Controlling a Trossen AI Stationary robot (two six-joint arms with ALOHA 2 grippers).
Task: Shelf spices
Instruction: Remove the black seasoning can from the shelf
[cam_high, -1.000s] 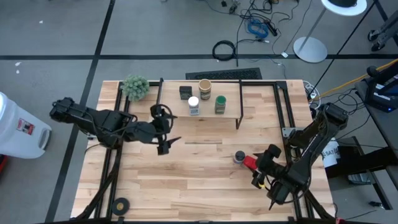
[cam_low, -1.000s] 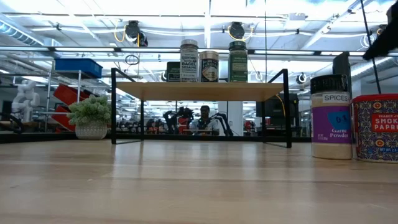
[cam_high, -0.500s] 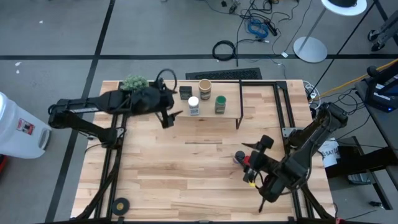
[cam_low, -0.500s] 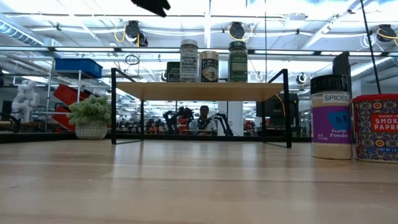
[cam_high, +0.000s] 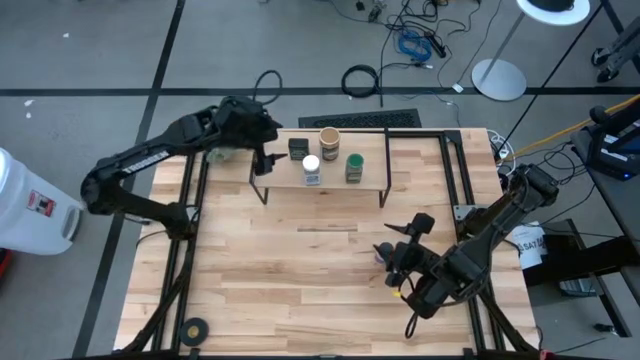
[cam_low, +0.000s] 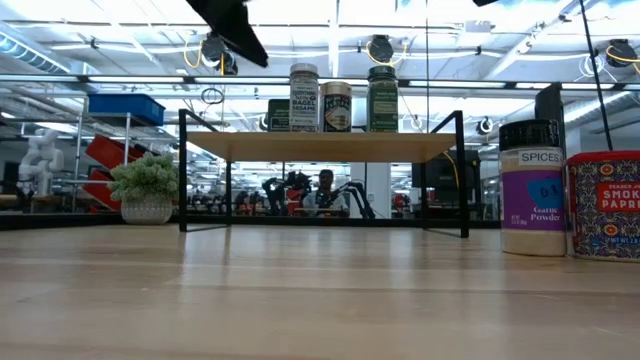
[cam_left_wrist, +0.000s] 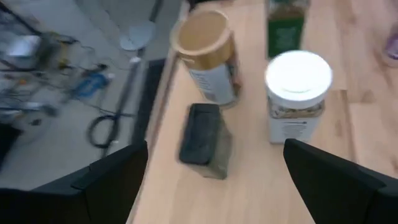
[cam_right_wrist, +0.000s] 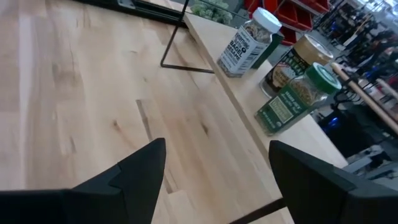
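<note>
Jaws are spread empty on both: left gripper (cam_high: 266, 160) held above the wooden-topped, black-legged shelf (cam_high: 372, 176), right gripper (cam_high: 397, 257) over the red tin (cam_low: 604, 205).

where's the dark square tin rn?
High view: the dark square tin sits on the shelf top at its left end, left of the tan cylinder and behind the white-lidded jar.

You see four spices upright on the shelf (cam_high: 325, 181) at the table's far edge: a dark square tin (cam_high: 297, 148), a white-lidded jar (cam_high: 311, 168), a tan cylinder (cam_high: 329, 141), a green-lidded jar (cam_high: 354, 166). A dark-lidded jar (cam_low: 531, 188) touches a red tin (cam_low: 604, 205) near the right edge.
</note>
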